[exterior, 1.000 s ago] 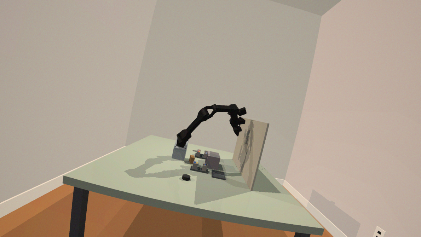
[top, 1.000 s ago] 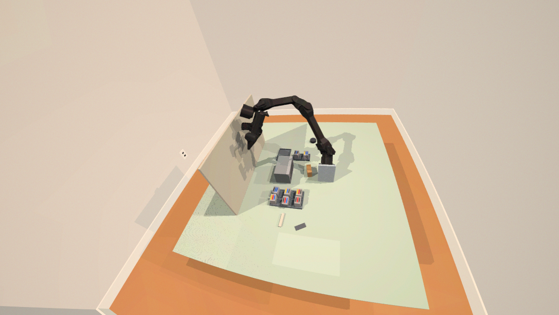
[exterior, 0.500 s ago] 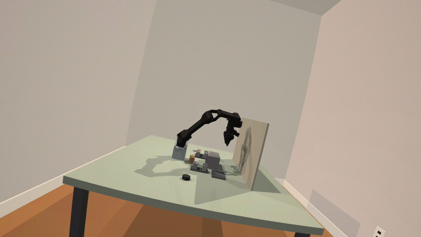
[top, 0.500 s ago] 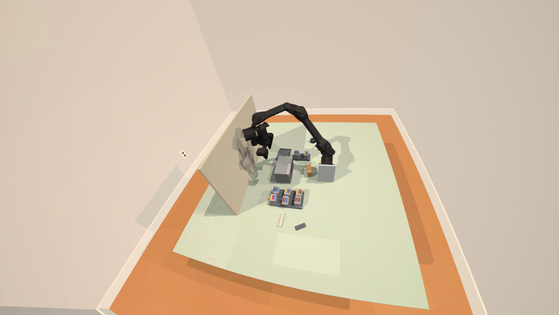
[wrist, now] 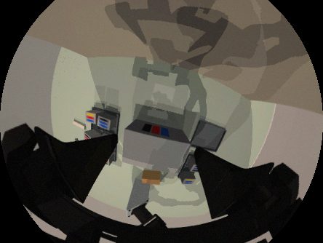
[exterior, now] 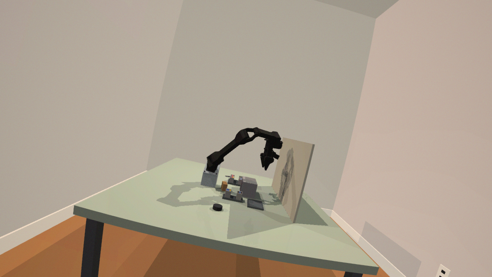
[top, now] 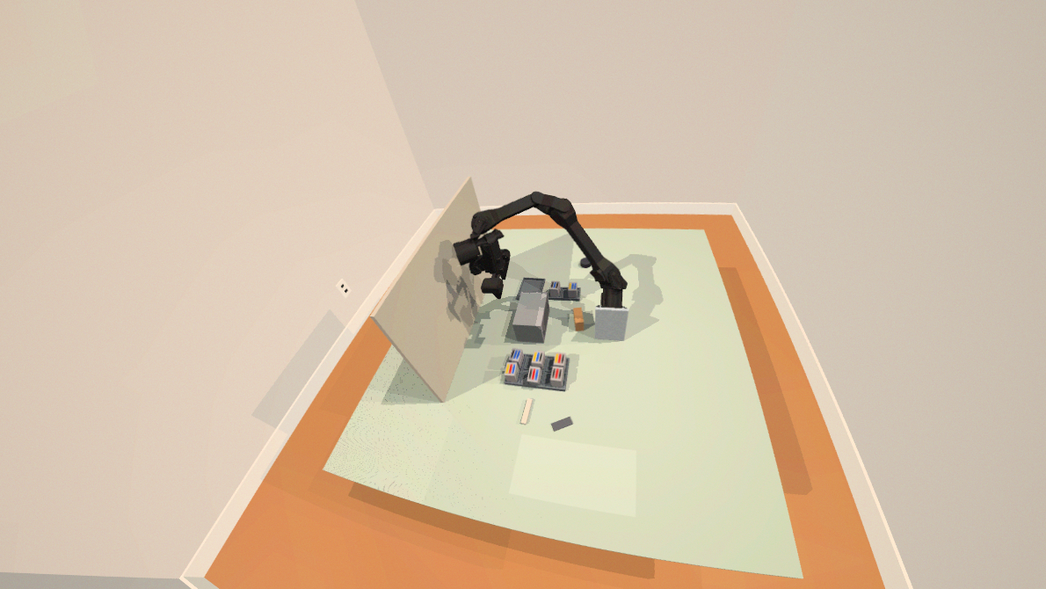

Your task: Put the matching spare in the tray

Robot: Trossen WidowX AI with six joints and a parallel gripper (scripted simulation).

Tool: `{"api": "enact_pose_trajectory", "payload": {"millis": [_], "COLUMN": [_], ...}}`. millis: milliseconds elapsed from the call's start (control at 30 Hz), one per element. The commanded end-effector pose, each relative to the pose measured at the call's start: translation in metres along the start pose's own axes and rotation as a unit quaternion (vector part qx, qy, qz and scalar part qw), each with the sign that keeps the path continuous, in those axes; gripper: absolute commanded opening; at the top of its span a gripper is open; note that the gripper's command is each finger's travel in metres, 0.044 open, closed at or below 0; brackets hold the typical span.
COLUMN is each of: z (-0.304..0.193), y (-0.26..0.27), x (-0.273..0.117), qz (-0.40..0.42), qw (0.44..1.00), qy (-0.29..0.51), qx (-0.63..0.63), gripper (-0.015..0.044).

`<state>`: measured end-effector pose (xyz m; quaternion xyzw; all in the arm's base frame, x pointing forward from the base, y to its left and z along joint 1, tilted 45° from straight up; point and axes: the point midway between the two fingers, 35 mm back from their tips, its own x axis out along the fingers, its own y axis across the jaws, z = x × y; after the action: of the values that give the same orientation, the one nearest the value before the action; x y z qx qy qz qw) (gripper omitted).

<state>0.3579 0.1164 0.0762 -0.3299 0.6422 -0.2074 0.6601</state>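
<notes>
The mounted unit [top: 530, 314] [exterior: 249, 186] [wrist: 156, 148] is a grey box; its back shows black, red and blue patches, left to right in the wrist view. A rack [top: 538, 387] [wrist: 117, 125] holds several spares with coloured stripes, one [wrist: 90, 116] yellow, red and blue, another [wrist: 105, 122] black and blue. A smaller rack [top: 564, 298] [exterior: 233, 199] holds two spares, one [top: 573, 287] [wrist: 188, 180] with yellow and blue. The empty dark tray [top: 532, 286] [exterior: 255, 204] [wrist: 208, 135] lies beside the unit. My gripper [exterior: 264, 168] [wrist: 156, 145] is open and empty, high above the table between unit and panel.
A tall beige panel [top: 432, 292] [exterior: 296, 172] stands close beyond my gripper. An orange block [top: 577, 318] [exterior: 224, 186] [wrist: 150, 177] sits between the unit and my base. A black disc [top: 584, 261] [exterior: 217, 207], a pale bar [top: 526, 410] and a dark bar [top: 562, 423] lie on the table.
</notes>
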Motion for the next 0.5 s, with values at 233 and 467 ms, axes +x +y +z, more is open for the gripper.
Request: {"api": "enact_pose_trajectory", "payload": {"millis": [233, 467], "z": [-0.058, -0.113], "y": [0.163, 0.235], "x": [0.028, 0.059], "qz": [0.008, 0.006], "qw": [0.896, 0.753], "qy": [-0.004, -0.001], "qx": [-0.444, -0.658], "gripper": [0.044, 0.044]}}
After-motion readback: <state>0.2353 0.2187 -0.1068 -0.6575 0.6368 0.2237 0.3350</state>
